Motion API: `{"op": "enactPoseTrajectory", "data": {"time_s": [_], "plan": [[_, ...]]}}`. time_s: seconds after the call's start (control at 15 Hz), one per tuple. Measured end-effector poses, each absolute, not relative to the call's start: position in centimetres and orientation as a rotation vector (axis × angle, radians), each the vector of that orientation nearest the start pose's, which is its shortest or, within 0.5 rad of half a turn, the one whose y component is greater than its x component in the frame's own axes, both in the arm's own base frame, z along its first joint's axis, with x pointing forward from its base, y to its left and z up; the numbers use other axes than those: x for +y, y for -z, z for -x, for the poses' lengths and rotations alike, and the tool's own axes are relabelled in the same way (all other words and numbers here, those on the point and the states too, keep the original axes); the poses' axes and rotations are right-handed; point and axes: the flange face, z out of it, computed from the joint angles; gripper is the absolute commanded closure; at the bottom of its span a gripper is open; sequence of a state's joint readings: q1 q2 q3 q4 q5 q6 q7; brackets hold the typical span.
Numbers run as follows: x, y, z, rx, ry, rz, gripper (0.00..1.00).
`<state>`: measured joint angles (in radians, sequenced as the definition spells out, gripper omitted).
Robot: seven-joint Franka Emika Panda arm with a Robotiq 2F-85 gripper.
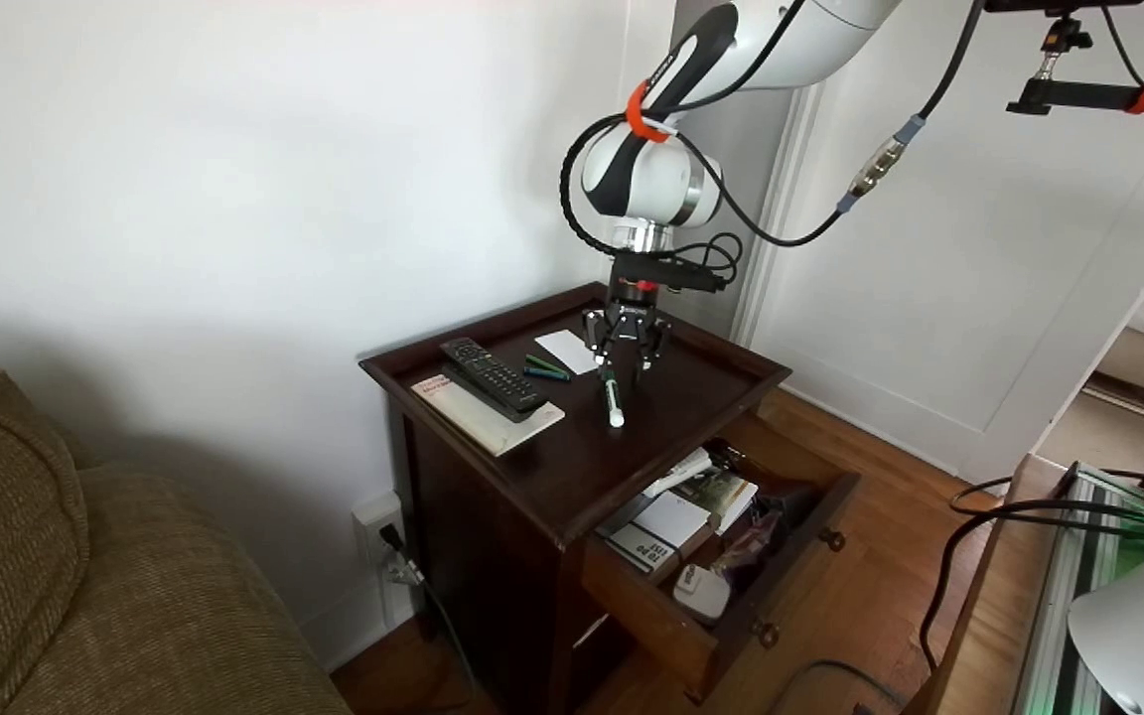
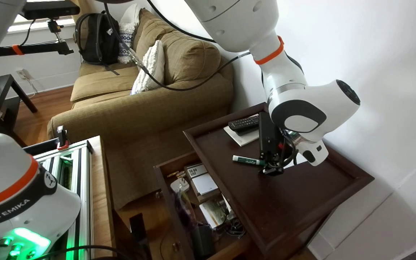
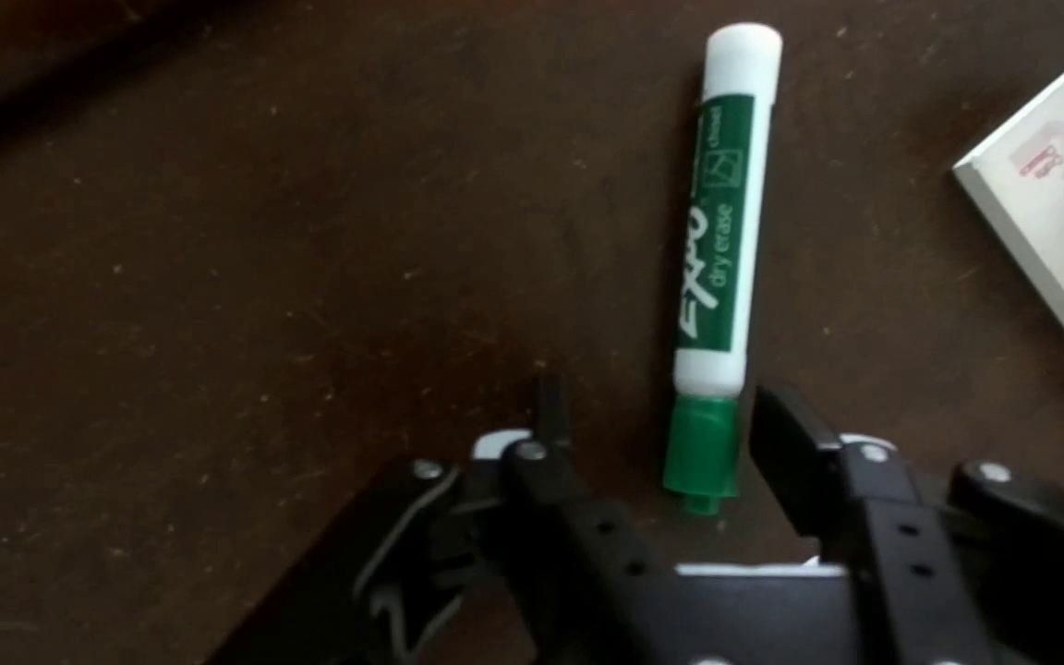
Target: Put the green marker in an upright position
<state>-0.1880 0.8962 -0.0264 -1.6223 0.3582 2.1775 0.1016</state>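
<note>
The green marker (image 3: 726, 222) lies flat on the dark wooden tabletop (image 3: 310, 277). It has a white barrel with a green label and a green cap. It also shows in both exterior views (image 1: 614, 399) (image 2: 247, 160). My gripper (image 3: 659, 406) is open and points down, with one finger on each side of the green cap. The right finger is close to the cap, and a wider gap lies on the left. In an exterior view my gripper (image 1: 622, 377) is low over the table at the cap end. In an exterior view (image 2: 273, 171) it hides the cap end.
A black remote (image 1: 495, 377) rests on a pale booklet (image 1: 473, 417) beside the marker. Two more slim pens (image 1: 546, 367) and a white paper (image 1: 567, 350) lie nearer the wall. The table has a raised rim. A filled drawer (image 1: 790, 566) stands open below.
</note>
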Motion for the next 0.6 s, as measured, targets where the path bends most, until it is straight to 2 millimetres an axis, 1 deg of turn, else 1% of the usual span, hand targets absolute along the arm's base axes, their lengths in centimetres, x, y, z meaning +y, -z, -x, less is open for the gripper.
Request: {"op": "enactPoseTrajectory", "data": {"time_s": [0.2,0.27,0.33,0.6], "plan": [[-12.64,-7.34,-63.02,0.803,-0.48,2.736,0.98],[-12.83,-7.3,-63.03,0.808,-0.485,2.736,0.99],[-12.99,-7.35,-63.05,0.812,-0.492,2.734,0.95],[-13.15,-7.45,-63.51,0.831,-0.483,2.743,0.95]]}}
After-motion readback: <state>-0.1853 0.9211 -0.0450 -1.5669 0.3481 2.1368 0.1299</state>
